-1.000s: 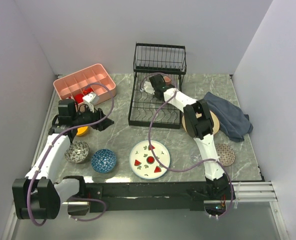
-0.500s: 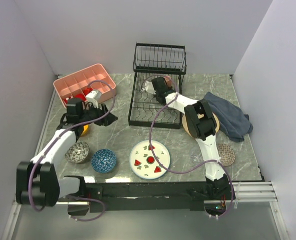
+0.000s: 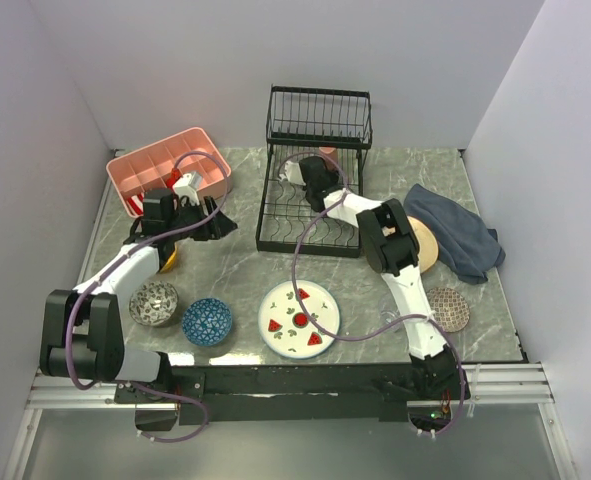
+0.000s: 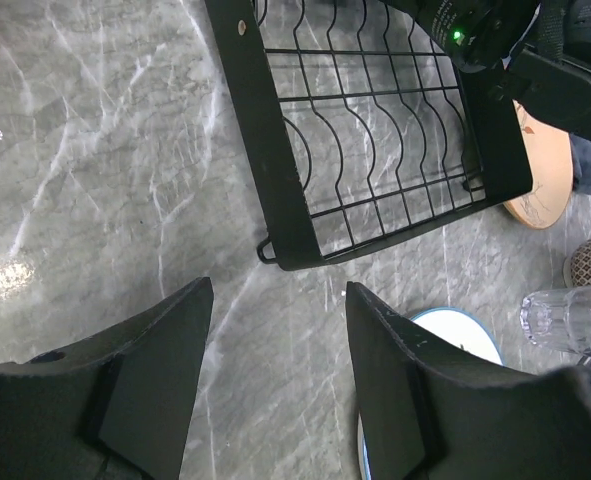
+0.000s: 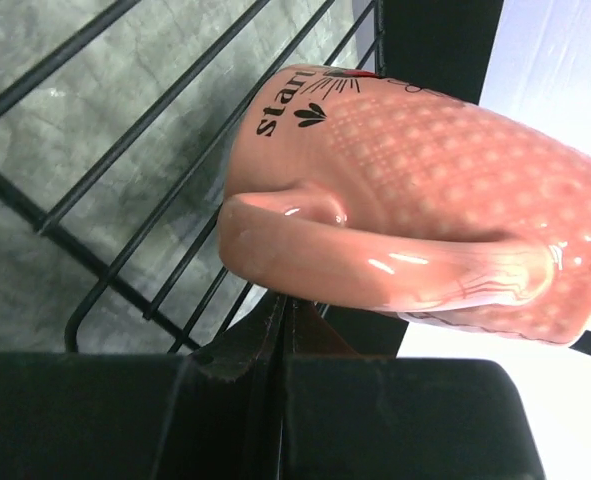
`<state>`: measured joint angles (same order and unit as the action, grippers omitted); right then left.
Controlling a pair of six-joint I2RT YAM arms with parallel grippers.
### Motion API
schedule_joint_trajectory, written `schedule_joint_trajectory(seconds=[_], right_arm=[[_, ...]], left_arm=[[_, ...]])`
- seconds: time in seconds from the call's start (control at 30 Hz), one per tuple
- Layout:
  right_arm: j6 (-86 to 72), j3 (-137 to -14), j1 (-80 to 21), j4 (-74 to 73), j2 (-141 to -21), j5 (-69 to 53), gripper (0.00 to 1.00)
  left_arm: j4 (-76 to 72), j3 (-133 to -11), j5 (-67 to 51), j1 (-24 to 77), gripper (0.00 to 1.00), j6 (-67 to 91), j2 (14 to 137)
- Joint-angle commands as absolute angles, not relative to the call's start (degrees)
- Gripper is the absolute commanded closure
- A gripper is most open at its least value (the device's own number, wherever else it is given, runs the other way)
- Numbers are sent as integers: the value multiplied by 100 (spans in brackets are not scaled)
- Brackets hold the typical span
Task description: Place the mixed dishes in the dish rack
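Observation:
The black wire dish rack (image 3: 310, 215) stands at the back middle. The terracotta cup (image 3: 327, 156) stands upside down in the rack, handle toward my right wrist camera (image 5: 415, 210). My right gripper (image 3: 311, 176) is shut, its tips (image 5: 287, 305) touching the underside of the cup's handle. My left gripper (image 3: 216, 222) is open and empty over bare table (image 4: 278, 290), left of the rack's front corner (image 4: 275, 230). The orange bowl (image 3: 165, 262) is partly hidden under the left arm. Grey bowl (image 3: 154, 303), blue bowl (image 3: 207, 321), watermelon plate (image 3: 299, 318), brown bowl (image 3: 449, 308), bird plate (image 3: 423, 247) and glass (image 4: 565, 318) sit on the table.
The pink tray (image 3: 165, 165) with red items stands at the back left, just behind the left arm. A dark blue cloth (image 3: 460, 235) lies at the right beside the bird plate. White walls enclose the table on three sides.
The left gripper has swung back and to the right, away from the orange bowl. The right gripper has pushed a little deeper into the rack with the cup ahead of it.

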<state>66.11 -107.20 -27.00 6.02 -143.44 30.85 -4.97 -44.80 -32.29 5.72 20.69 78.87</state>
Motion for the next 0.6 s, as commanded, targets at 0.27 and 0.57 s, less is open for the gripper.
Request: schedule_joint_trajectory(seconds=[0.27,0.57], right_arm=[[5776,-8632,-2962,318,-12043,3076,100],[3885,-8228,-3234,-2530,-10127,2137,31]], left_arm=[[-589,-4702,-3287,589,37,1916,7620],[-492,-4747,-3041,589,31,1398,7190]])
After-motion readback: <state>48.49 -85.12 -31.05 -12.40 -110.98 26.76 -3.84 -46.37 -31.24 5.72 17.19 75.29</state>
